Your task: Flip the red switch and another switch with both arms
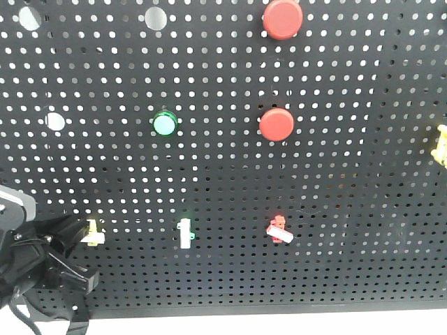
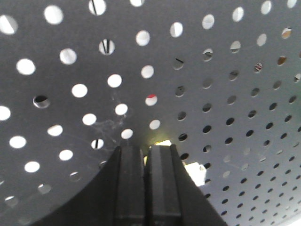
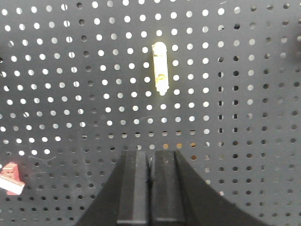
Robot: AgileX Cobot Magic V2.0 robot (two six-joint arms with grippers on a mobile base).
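The red switch (image 1: 279,230), a small red-based toggle with a white lever, sits low on the black pegboard (image 1: 349,209). It also shows at the bottom left of the right wrist view as the red switch (image 3: 10,178). The other switch (image 1: 93,232) has a pale yellow base and a white lever, low on the left. My left gripper (image 1: 73,237) is right beside it. In the left wrist view the left gripper (image 2: 146,148) is shut, with the yellow switch (image 2: 194,172) just behind and right of its tips. My right gripper (image 3: 150,153) is shut and empty, well right of the red switch.
Two big round red buttons (image 1: 282,19) (image 1: 276,124) and a green button (image 1: 165,123) sit higher on the board. A green-based toggle (image 1: 185,234) stands between the two switches. An all-yellow clip (image 3: 160,68) hangs above my right gripper, and the clip (image 1: 441,145) shows at the board's right edge.
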